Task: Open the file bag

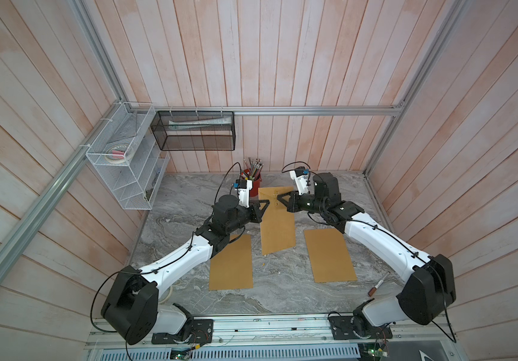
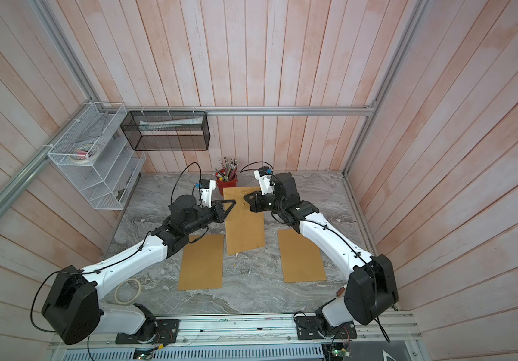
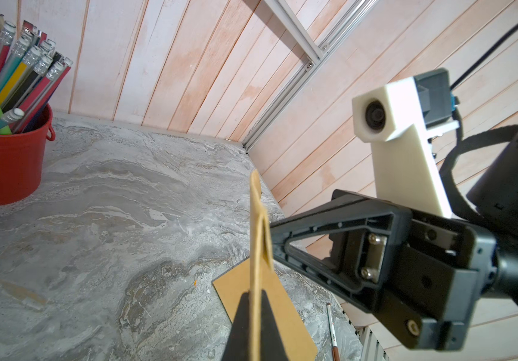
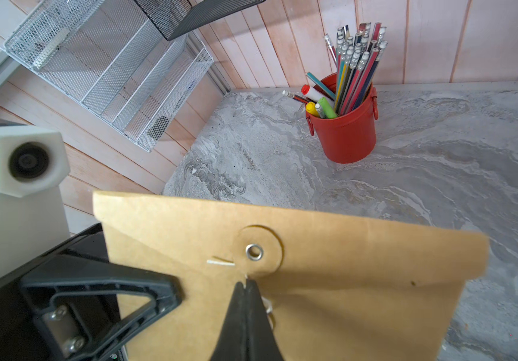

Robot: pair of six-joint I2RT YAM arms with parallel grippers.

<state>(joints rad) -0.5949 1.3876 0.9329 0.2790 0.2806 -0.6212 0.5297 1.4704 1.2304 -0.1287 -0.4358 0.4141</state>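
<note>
I've got the file bag (image 1: 278,225) held up just in front of the red cup (image 1: 254,187), left gripper (image 3: 255,300) clamped on its edge, right gripper (image 4: 246,284) pinched on its string (image 4: 220,263), flap (image 4: 188,218) not yet open.

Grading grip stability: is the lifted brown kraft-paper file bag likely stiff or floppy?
Probably fairly stiff: the brown kraft-paper file bag stands flat from the left gripper's edge pinch. Likely light, being thin edge-on. Its top may flex; it bows slightly.
</note>
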